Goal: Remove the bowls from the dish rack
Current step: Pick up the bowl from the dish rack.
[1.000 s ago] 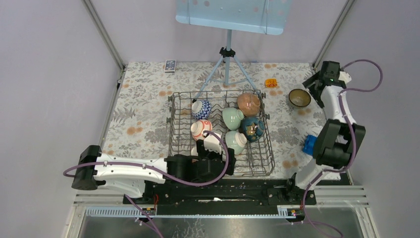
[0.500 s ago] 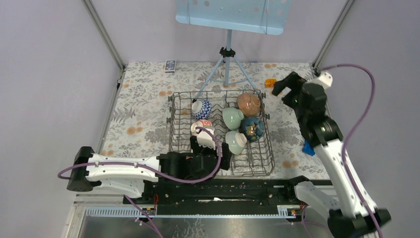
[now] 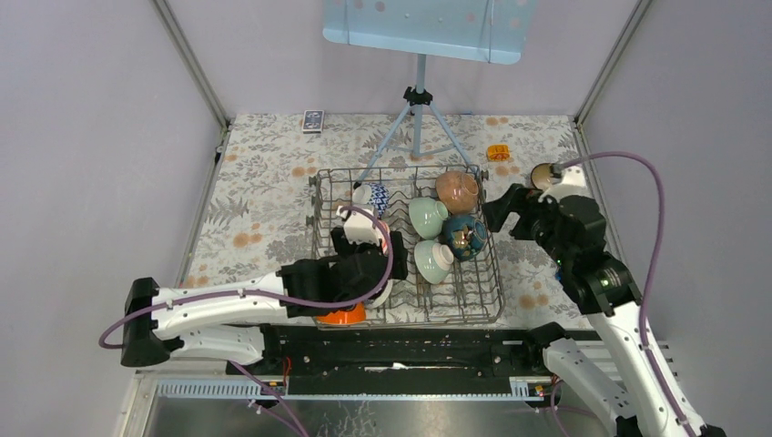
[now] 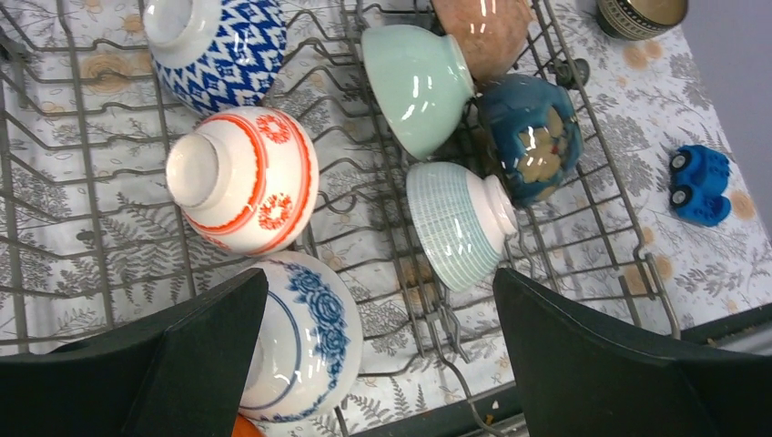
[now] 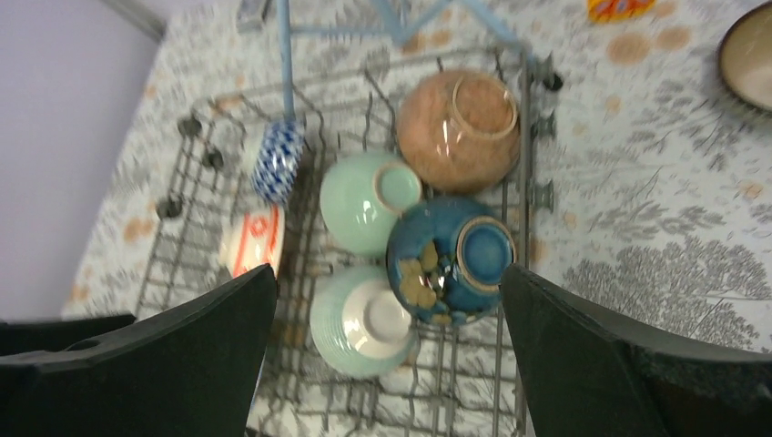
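The left end effector (image 4: 380, 273) hovers spread wide over the dish rack (image 3: 455, 300) on the table (image 3: 264, 182), the right end effector (image 5: 390, 273) likewise spread and empty near its right rim, bowls (image 3: 426, 217) resting inside.

Two white-shelled arms (image 3: 209, 305) with black joints, looping purple cables (image 3: 610, 156), matte black wedge-shaped gripper fingers (image 4: 592, 364).
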Motion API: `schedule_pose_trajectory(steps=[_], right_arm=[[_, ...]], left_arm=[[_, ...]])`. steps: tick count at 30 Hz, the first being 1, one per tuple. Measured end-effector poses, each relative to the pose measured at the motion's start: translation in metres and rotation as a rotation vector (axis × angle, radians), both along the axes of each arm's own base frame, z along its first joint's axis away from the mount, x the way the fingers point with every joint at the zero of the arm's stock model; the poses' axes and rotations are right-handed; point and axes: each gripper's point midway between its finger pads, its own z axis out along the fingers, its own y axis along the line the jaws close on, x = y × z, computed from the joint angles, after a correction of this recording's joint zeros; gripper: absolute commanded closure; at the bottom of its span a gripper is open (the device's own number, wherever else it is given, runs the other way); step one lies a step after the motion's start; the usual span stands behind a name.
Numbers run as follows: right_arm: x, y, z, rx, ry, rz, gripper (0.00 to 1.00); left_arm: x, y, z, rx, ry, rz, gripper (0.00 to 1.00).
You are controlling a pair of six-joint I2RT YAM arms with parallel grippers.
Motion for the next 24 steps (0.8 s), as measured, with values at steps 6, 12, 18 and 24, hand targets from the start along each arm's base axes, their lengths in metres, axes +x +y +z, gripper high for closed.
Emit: schedule_pose_trajectory(steps=[6, 12, 18, 24], right_arm=[[0.001, 0.023, -0.05, -0.105, 0.147, 0.119, 0.0], [0.004, 0.049, -0.069, -0.183, 0.2, 0.175, 0.0], [0.018, 0.092, -0.055, -0.261, 0.184, 0.204, 0.0], [0.029, 0.098, -0.059, -0.208, 0.184, 0.095, 0.0]], left_arm=[[0.014, 0.006, -0.006, -0.007, 0.044, 0.003, 0.01], [0.013, -0.004, -0.015, -0.047, 0.112, -0.065, 0.01], [0.01, -0.017, -0.011, -0.099, 0.136, -0.122, 0.01], [0.006, -0.017, -0.016, -0.134, 0.154, -0.153, 0.01]])
